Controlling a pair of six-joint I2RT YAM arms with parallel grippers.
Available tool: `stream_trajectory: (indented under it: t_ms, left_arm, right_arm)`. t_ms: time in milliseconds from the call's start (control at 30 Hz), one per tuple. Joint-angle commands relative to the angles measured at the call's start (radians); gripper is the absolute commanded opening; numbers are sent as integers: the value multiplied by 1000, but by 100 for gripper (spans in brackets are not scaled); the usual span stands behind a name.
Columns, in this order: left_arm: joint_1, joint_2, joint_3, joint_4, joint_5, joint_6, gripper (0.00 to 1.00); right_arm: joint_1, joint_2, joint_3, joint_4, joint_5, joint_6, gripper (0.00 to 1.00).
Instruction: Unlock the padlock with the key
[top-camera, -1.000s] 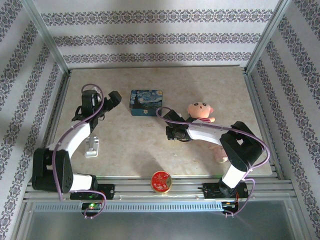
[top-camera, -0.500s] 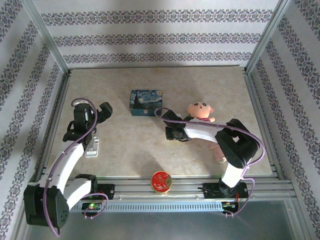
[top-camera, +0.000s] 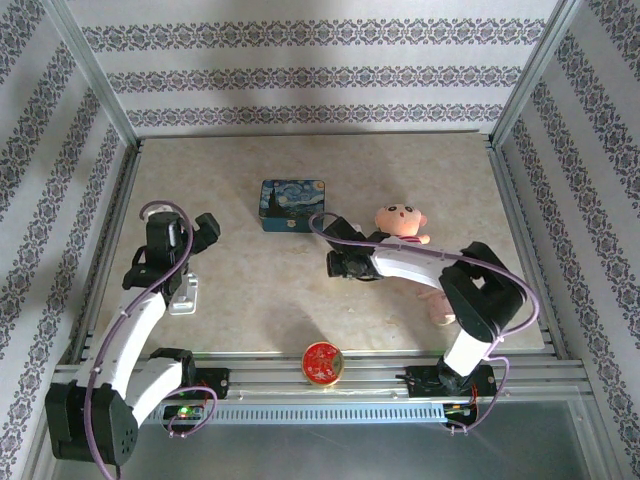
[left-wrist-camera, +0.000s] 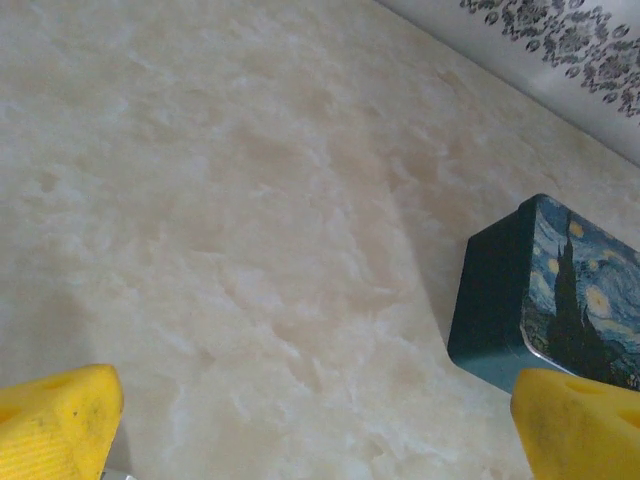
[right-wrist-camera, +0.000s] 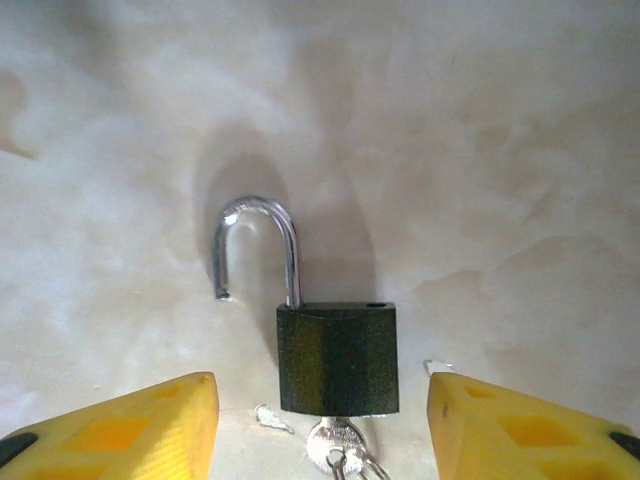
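The small, dark, grainy metal padlock (right-wrist-camera: 337, 358) lies flat on the pale marbled desk (right-wrist-camera: 500, 150). Its long axis runs away from the right wrist camera. The thin, shiny shackle (right-wrist-camera: 293, 265) points away, one leg free of the body. The silvery key (right-wrist-camera: 335, 445) sits in the padlock's near end. The right tool (right-wrist-camera: 320, 390) holds its ribbed yellow wedge fingers (right-wrist-camera: 120, 420) apart on either side of the padlock, not touching it. The left tool (left-wrist-camera: 315, 400) is spread wide near the blue painted rectangular tin (left-wrist-camera: 560, 290).

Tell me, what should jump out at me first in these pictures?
The small dark metal padlock lying on the marbled table in the right wrist view: its silvery shackle is open, a small metal key sits in its underside, and the right gripper's yellow fingers flank it without touching. From above, a blue swirl-painted rectangular tin sits mid-table, a pink plush doll beside the right arm, a round red-and-gold disc at the near edge.
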Motion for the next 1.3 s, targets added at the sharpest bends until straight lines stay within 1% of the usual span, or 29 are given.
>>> stream_trajectory:
  t_ms: [0,133,267,300,367,433,667,767,933,1067,1267]
  left_arm:
    - [16,-44,-20,-34,-51,36,99]
    - [15,-95,-47,-21,-82,58,99]
    - [15,-151,-100,31,-134,62,99]
    - [16,-164,-116,50,-148,61,99]
    - [15,-184,-147,88,-170,63,99]
    - [15,-196,-180,133,-191,69,99]
    - [15,-198,-286,322,-260,142,99]
    - [16,-199,-339,421,-287,197,99]
    - [15,-183,-420,599,-302,316,99]
    - [17,-123,-447,709,-289,363,99]
    - [20,63,-412,812,-222,415,99]
  right_arm:
    - [7,-116,-5,-23,71,-31,57]
    - [-3,-248,-51,-18,143,-63,60]
    - [-31,-393,-137,9,228,-97,69]
    - [-40,-436,-164,21,248,-105,73]
    - [-65,-515,-210,36,285,-119,84]
    - [-94,-593,-255,43,325,-134,98]
    - [-194,-811,-383,73,457,-193,98]
    - [-232,-898,-457,139,511,-239,98]
    - [-305,-1034,-592,315,562,-354,98]
    - [-386,-1099,-686,426,535,-408,98]
    - [-548,-1088,-752,531,393,-441,98]
